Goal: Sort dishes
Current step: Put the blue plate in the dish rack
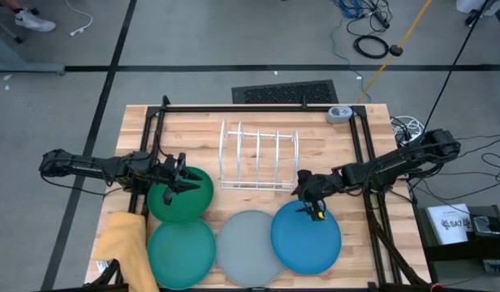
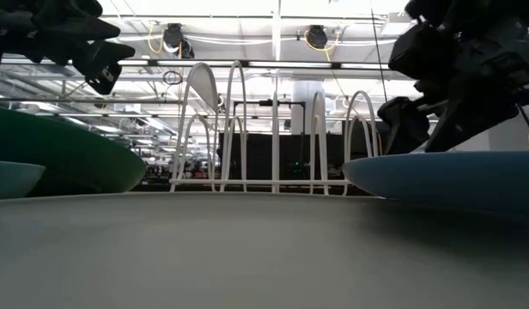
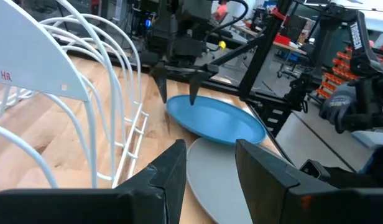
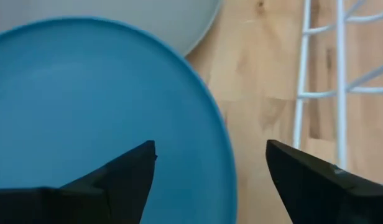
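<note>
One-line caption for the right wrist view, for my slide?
Open right claw straddling the blue plate's rim, grey plate and white rack beyond.

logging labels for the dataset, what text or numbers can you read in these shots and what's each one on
"HR" in red, on the white wire rack's flat end piece, left wrist view; the letters are small, so that reading is unsure.
Dark print on the white box right of the table, high view: too small to read.
White lettering on the dark upright in the room behind, left wrist view: too blurred to read.
None on the four plates.

Robotics lab: taped concrete floor (image 1: 193,40), loose cables (image 1: 372,45), ceiling ducting (image 2: 247,39)
</note>
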Robot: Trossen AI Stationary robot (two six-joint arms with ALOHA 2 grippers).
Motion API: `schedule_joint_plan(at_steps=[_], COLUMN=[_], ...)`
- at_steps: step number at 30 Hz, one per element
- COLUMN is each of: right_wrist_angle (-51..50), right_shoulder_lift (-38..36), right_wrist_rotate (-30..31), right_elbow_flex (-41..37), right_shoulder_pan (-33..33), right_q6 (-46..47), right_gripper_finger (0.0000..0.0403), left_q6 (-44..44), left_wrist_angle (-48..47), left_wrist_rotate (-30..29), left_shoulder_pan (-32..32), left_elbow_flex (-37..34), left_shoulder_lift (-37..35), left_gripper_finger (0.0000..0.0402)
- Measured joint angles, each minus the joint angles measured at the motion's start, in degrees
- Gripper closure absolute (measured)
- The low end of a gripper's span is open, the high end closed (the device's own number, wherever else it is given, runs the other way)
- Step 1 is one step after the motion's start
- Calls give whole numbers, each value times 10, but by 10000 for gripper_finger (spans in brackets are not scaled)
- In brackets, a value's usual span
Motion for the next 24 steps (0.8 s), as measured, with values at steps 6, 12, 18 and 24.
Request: schedule_joint_plan(at_steps=[6,12,18,24], right_wrist_angle=[-17,-11,12,36], right_shoulder_lift=[34,74,108,117], right_wrist_rotate=[-37,-74,-108,-115], right_elbow_flex=[0,0,0,0], right_shoulder_pan=[-33,-52,-61,-62], right_q6=[-11,-33,-56,-76], right_gripper_finger=[127,160,208,298], left_q6=[0,0,0,0], left_wrist_angle=[1,2,2,2], left_wrist_rotate=[-1,-2,-2,-2], left_shoulder_pan=[0,0,0,0], left_elbow_flex=[0,0,0,0], left_shoulder_lift=[0,0,0,0], left_gripper_finger=[263,263,263,263])
